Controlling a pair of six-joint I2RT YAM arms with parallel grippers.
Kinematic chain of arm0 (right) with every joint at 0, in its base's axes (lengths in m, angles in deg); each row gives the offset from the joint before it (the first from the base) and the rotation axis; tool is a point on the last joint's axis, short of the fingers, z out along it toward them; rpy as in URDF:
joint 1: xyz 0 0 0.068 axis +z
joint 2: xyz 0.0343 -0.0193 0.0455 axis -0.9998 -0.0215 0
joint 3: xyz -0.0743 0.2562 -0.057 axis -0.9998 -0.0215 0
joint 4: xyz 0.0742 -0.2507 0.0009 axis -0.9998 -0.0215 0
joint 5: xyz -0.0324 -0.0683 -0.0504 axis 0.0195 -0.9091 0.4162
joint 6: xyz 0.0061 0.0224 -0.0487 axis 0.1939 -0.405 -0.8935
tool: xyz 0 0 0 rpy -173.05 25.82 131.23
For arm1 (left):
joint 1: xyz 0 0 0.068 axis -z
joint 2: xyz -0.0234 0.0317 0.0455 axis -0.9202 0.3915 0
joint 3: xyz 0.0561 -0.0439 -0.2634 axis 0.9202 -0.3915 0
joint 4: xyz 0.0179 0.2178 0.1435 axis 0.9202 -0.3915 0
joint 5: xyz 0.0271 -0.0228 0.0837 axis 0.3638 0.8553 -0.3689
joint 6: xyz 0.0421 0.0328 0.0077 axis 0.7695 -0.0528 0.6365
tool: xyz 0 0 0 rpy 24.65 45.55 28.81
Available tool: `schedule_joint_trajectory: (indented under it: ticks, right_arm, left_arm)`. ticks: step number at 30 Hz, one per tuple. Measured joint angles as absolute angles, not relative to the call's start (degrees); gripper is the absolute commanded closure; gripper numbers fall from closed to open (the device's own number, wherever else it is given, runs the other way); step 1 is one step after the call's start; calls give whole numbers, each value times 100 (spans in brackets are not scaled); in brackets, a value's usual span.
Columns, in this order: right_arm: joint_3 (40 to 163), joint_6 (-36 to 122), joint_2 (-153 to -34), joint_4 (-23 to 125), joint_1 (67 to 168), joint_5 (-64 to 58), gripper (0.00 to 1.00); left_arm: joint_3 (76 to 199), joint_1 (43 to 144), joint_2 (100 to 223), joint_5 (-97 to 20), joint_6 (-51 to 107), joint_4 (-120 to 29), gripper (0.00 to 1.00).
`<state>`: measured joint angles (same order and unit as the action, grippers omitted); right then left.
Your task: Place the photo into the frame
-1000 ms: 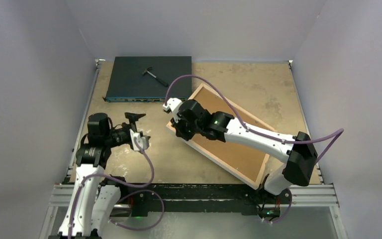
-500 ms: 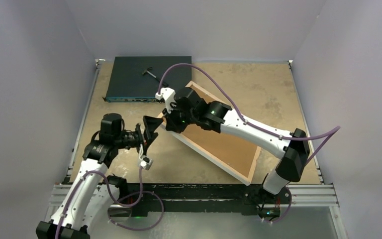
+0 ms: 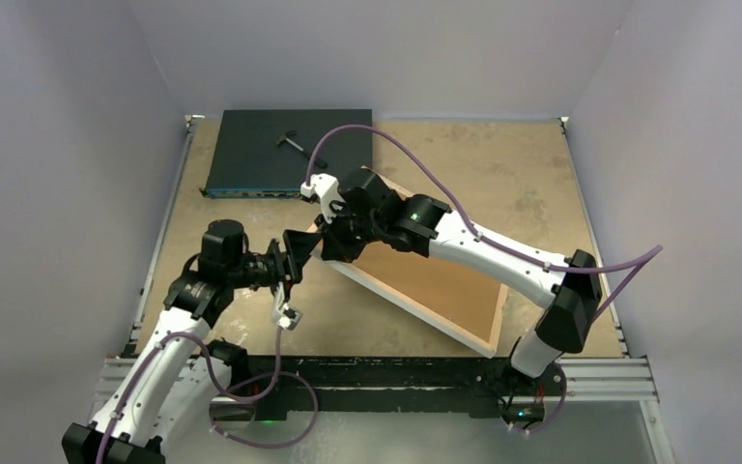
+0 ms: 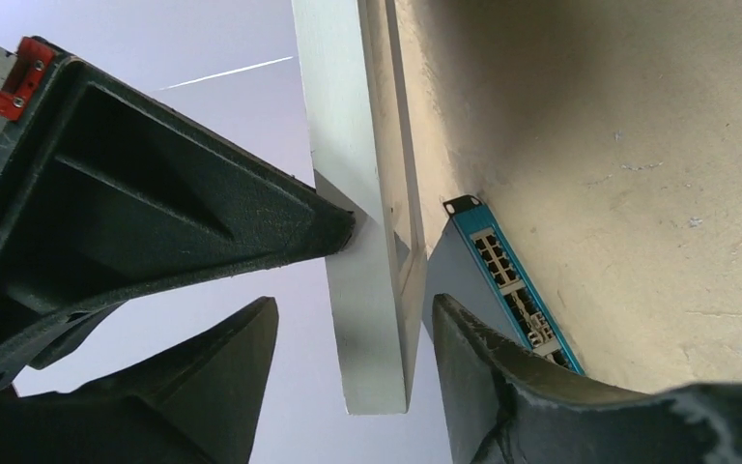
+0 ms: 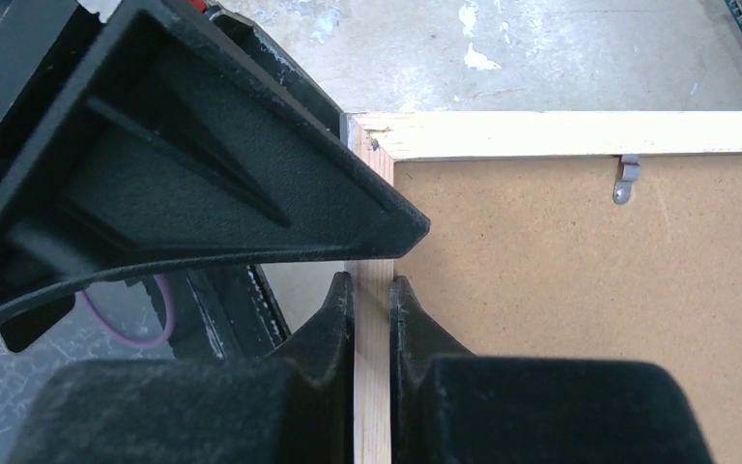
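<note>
The frame (image 3: pixel 415 311) lies back up and askew on the table, its brown backing board (image 3: pixel 435 280) facing me. My right gripper (image 3: pixel 333 237) is shut on the light wood rim (image 5: pixel 374 387) near the frame's left corner and holds that corner raised. In the right wrist view, the right gripper (image 5: pixel 373 282) has both pads pressed on the rim. My left gripper (image 3: pixel 295 253) is open. In the left wrist view, the left gripper (image 4: pixel 356 304) straddles the frame's white rail (image 4: pixel 362 242) without touching it. The photo is not in view.
A dark flat box with ports (image 3: pixel 285 150) lies at the back left with a small tool (image 3: pixel 295 143) on it; its port side also shows in the left wrist view (image 4: pixel 512 290). A metal clip (image 5: pixel 624 180) sits on the backing board (image 5: pixel 580 290). Walls enclose the table.
My left arm has swung right and brought its open jaws around the frame's raised corner. My right gripper has pulled the frame toward the back left and lifted that corner.
</note>
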<state>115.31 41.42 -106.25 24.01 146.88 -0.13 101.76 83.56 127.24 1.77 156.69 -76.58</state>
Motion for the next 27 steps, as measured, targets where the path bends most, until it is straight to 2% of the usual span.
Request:
schedule_joint_trajectory:
  ticks: [2, 5, 6, 13, 15, 16, 17, 18, 27]
  right_arm:
    - [11531, 4144, -10618, 2401, 14688, 16, 100]
    - [11531, 4144, -10603, 2399, 14688, 79, 100]
    - [11531, 4144, -10583, 2399, 14683, 90, 97]
    - [11520, 4146, -10572, 2344, 14686, 97, 68]
    - [11515, 4133, -10566, 2486, 14688, 42, 56]
    - [11515, 4122, -10544, 2574, 14688, -41, 46]
    - [11504, 4118, -10509, 2630, 14688, -131, 20]
    - [11469, 4113, -10443, 2692, 14694, -273, 4]
    - [10626, 4067, -8887, 2925, 14694, -1315, 1]
  left_arm:
    - [10176, 8377, 12722, 138, 15669, -7645, 61]
    - [10171, 8401, 12713, 66, 15671, -7680, 91]
    - [10154, 8401, 12715, 86, 15662, -7678, 99]
    - [10154, 8535, 12730, 9, 15468, -7613, 100]
    - [10165, 8581, 12774, 11, 15463, -7713, 100]
    - [10180, 8616, 12809, 27, 15426, -7772, 100]
    - [10213, 8633, 12849, 37, 15365, -7833, 100]
    - [10241, 8646, 12875, 46, 15291, -7862, 100]
    - [10438, 8662, 12923, 35, 14801, -8065, 100]
